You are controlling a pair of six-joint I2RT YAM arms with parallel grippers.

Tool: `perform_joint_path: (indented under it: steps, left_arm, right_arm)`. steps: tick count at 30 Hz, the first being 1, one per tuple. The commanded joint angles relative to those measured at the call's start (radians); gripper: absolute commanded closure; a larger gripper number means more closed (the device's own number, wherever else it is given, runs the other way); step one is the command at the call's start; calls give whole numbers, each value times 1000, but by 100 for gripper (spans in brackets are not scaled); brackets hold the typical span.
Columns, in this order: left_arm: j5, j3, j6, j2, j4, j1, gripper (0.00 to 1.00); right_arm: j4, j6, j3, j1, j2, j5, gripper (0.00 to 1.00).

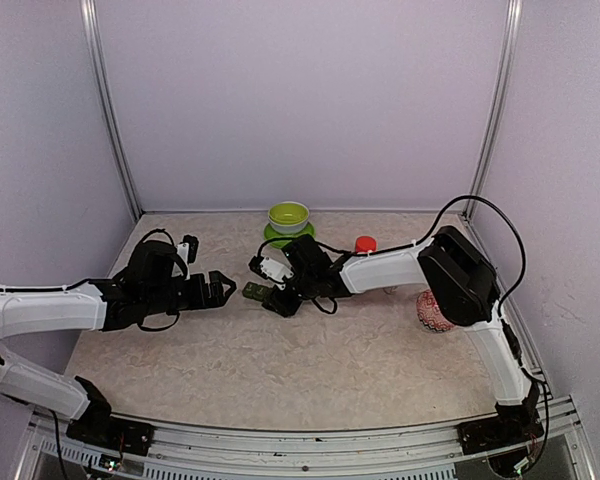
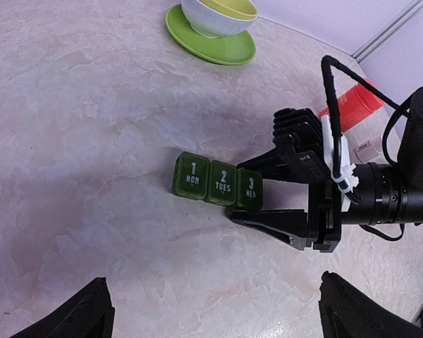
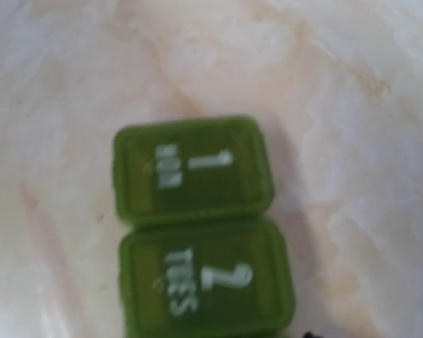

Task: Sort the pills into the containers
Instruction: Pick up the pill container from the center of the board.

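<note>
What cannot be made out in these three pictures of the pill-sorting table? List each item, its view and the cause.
1. Pills: none show anywhere; closed lids on the dark green plastic strip of three square compartments hide its contents.
2. Third compartment: right wrist view, cut off by the bottom edge; lettering blurred.
3. Right tool: left wrist view, contact with the strip unclear.
4. Red-and-white patterned bowl: top view, partly behind the right arm.

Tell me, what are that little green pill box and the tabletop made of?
The pill organizer looks like moulded plastic: dark green, slightly see-through and glossy, with white printed day labels. The tabletop shows beige marble-like veining with a soft sheen. Whether it is real stone or a printed laminate, I cannot tell.
</note>
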Motion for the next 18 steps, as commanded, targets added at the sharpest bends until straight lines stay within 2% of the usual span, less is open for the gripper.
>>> perform_joint_path:
  steps: [1, 4, 6, 7, 9, 10, 18]
  left_arm:
    - [9, 17, 9, 0, -6, -5, 1]
    - [11, 20, 8, 3, -6, -5, 1]
    - [12, 21, 9, 1, -6, -4, 1]
    - [12, 21, 8, 2, -5, -4, 1]
    - [13, 21, 7, 3, -4, -4, 1]
    - [15, 21, 7, 2, -6, -5, 1]
    - [13, 14, 0, -13, -13, 2, 1]
  right_arm:
    - [36, -15, -78, 9, -87, -19, 49]
    - [68, -21, -122, 9, -124, -30, 56]
    - [81, -29, -138, 9, -137, -41, 77]
    - [82, -31, -137, 8, -139, -49, 79]
    - [70, -34, -126, 8, -134, -51, 66]
    - [63, -31, -118, 9, -127, -47, 65]
    - [77, -26, -168, 12, -169, -36, 68]
